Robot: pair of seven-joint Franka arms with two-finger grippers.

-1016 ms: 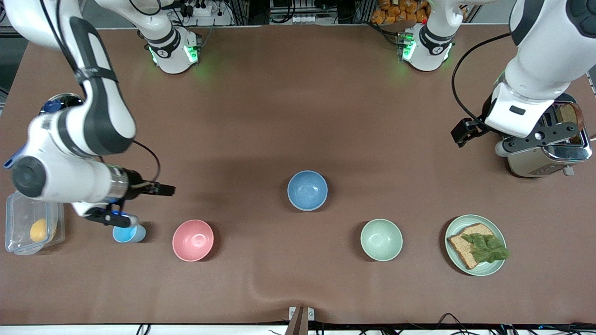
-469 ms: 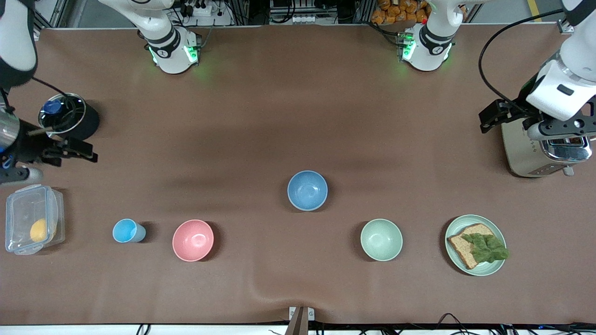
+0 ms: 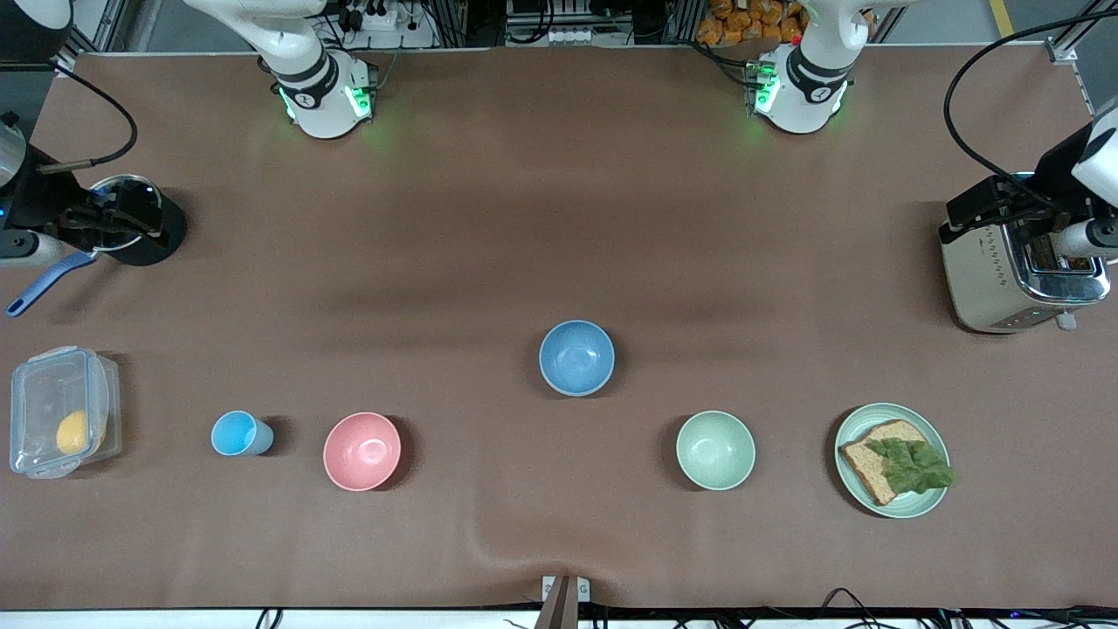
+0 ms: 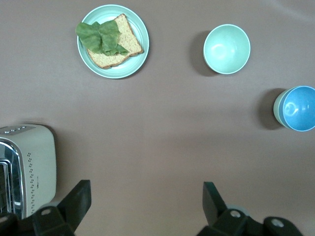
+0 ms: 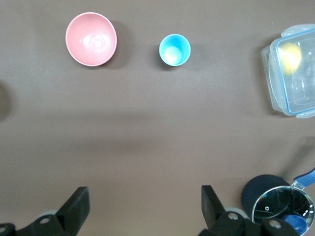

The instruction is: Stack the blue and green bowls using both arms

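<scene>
The blue bowl stands upright in the middle of the table. In the left wrist view the blue bowl sits nested in a duller sage-green bowl, of which only the outer wall shows. My left gripper is open and empty, high over the toaster at the left arm's end. My right gripper is open and empty, high by the black pot at the right arm's end. Both are well away from the bowls.
A paler mint-green bowl and a mint plate with bread and lettuce lie nearer the front camera toward the left arm's end. A pink bowl, a sky-blue cup and a clear lidded box lie toward the right arm's end.
Both arms have swung outward to their ends of the table: the right from over the sky-blue cup to the pot, the left farther out over the toaster. The bowls have not moved.
</scene>
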